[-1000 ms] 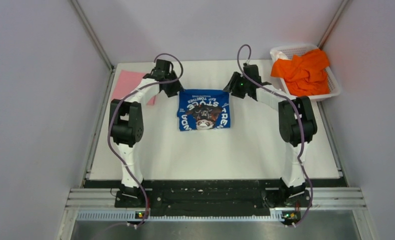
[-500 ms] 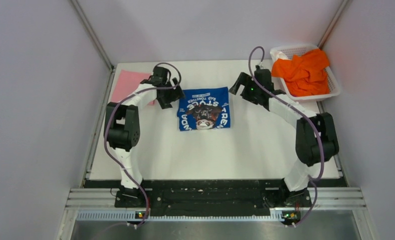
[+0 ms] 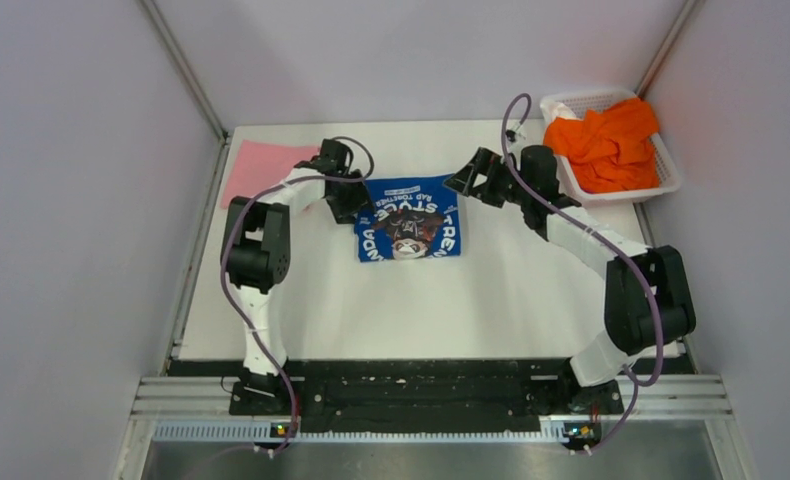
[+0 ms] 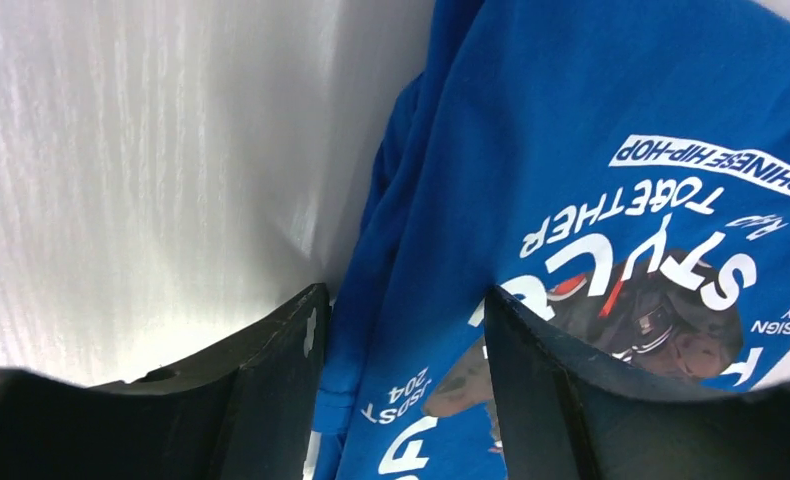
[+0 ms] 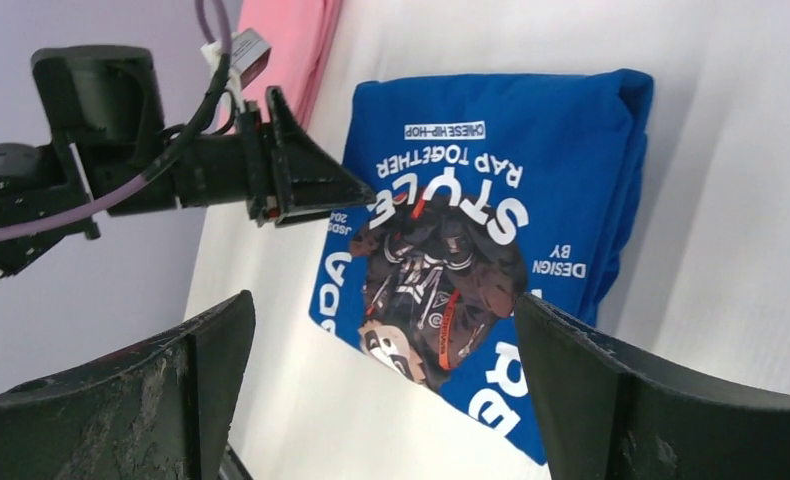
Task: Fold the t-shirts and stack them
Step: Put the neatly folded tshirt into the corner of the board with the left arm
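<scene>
Jaws parted, left gripper [image 4: 403, 296] straddles the left edge of the folded blue t-shirt [image 3: 408, 217] at mid-table (no clamp); right gripper [image 5: 383, 300] hovers wide open, empty. Pink t-shirt [image 3: 256, 168] lies far-left; orange t-shirt [image 3: 611, 140] fills the basket [image 3: 671, 176].

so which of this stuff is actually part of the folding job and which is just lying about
Part of the job:
blue t-shirt, folded, centre
pink t-shirt, flat, far left
orange t-shirt, crumpled, far right

Just lying about:
white mesh basket, holding the orange one
</scene>
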You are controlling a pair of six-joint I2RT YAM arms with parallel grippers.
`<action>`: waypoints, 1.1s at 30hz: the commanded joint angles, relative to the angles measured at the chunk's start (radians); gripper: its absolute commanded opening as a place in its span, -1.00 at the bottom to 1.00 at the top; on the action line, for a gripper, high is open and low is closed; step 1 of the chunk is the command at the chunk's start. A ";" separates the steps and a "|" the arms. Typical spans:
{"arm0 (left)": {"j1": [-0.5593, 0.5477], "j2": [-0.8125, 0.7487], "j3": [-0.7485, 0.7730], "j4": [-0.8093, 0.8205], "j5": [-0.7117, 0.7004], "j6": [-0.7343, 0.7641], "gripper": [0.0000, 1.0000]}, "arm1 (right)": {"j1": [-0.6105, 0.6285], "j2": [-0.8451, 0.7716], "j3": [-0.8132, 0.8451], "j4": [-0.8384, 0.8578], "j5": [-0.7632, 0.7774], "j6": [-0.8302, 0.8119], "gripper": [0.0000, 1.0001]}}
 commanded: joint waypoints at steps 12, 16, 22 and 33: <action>-0.141 0.172 0.222 -0.203 -0.276 0.017 -0.20 | -0.023 -0.044 -0.078 0.027 -0.012 -0.019 0.97; -0.182 0.220 0.305 -0.273 -0.366 0.009 -1.00 | -0.034 -0.096 -0.119 0.011 0.018 -0.022 0.98; -0.204 0.185 0.343 -0.311 -0.608 0.045 -1.00 | -0.048 -0.203 -0.163 -0.054 0.132 -0.055 0.98; -0.196 0.086 0.360 -0.204 -1.038 0.321 -1.00 | -0.050 -0.304 -0.188 -0.090 0.250 -0.095 0.97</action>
